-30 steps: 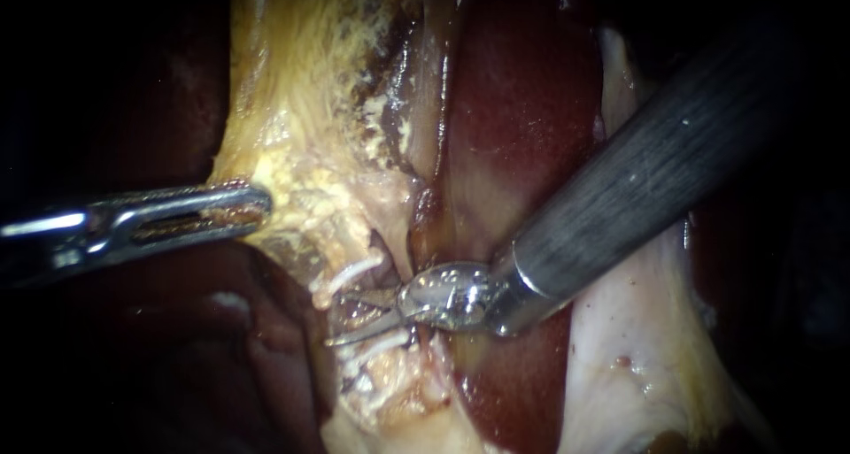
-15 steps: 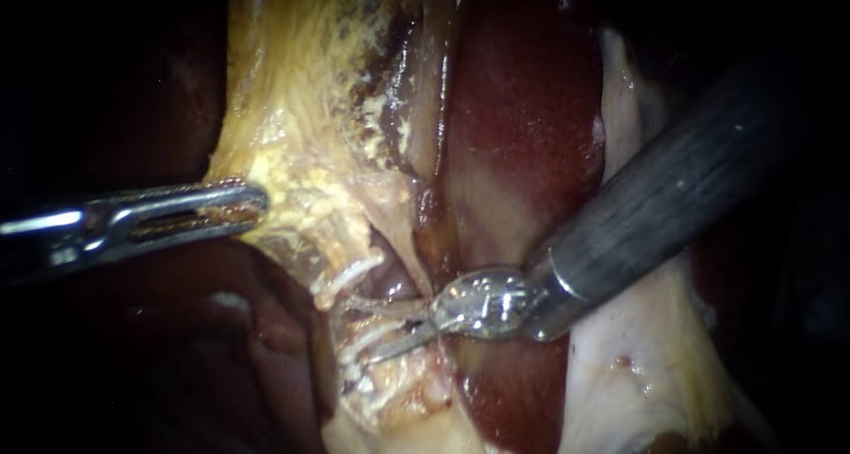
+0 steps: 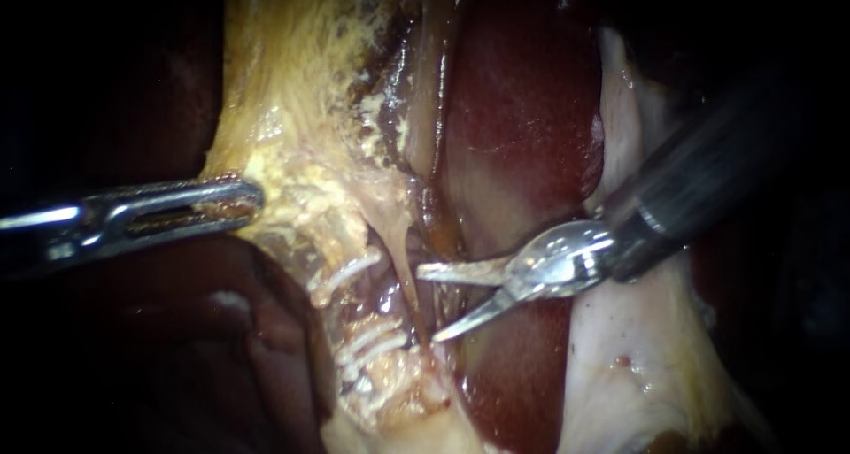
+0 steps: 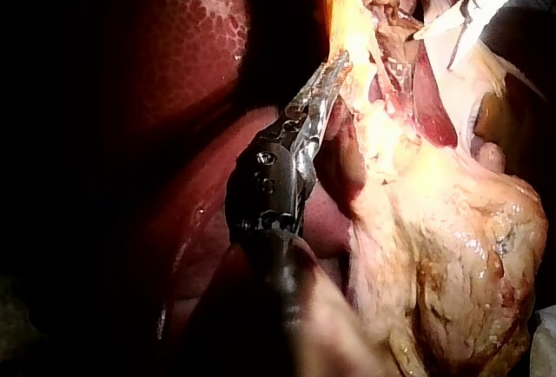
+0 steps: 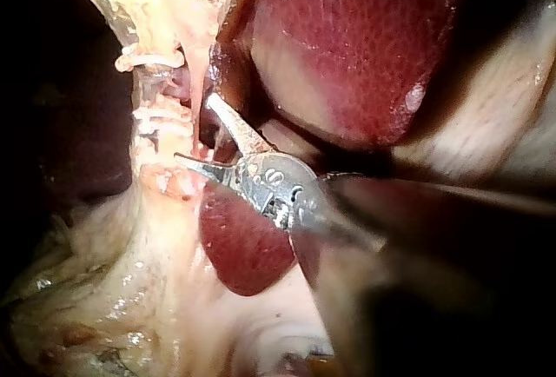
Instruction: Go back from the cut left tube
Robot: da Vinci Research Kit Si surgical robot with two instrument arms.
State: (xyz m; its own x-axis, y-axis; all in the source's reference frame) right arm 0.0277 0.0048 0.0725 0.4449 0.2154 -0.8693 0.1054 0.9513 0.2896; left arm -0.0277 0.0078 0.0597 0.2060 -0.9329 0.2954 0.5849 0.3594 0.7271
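Right instrument (image 5: 193, 127) mid-frame, shaft blurred. Two thin blades parted, nothing between. Blade tips just beside tube (image 5: 163, 90) carrying white clips (image 5: 143, 60). Dark red liver (image 5: 347, 38) beyond blades. Yellowish tissue (image 5: 130, 264) continues from tube, beside shaft.

You have no text, label, brand name, number or sign that can be read in any of your three views. The only marking is a small cluster of engraved marks on the bright metal head of your right instrument (image 5: 193, 128), seen from its own wrist camera. It is too small and too caught in glare to make out.
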